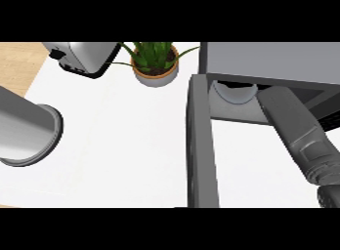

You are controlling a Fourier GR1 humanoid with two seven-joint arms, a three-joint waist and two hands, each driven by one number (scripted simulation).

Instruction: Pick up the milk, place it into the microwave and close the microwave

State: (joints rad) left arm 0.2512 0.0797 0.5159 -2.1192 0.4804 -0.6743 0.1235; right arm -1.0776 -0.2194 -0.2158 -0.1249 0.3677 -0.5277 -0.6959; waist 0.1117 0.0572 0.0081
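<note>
Bench [115, 146]: plain white, no pattern. Pale wood-grain tan strip [10, 61] showing past its far-left edge.
Microwave [274, 58]: mid grey body, darker grey open door [200, 146], light grey cavity floor, black patch on the right side.
Milk [234, 93] inside: white, dark shadowed top.
Right forearm [299, 132]: grey, darker mottling toward the wrist, black at the bottom end.
Standing cylinder at the left: light grey, darker rim.
Toaster [83, 56]: silver-grey, black end and knob.
Plant [155, 52]: green striped leaves, dark soil, terracotta rim on a white pot [155, 75].
</note>
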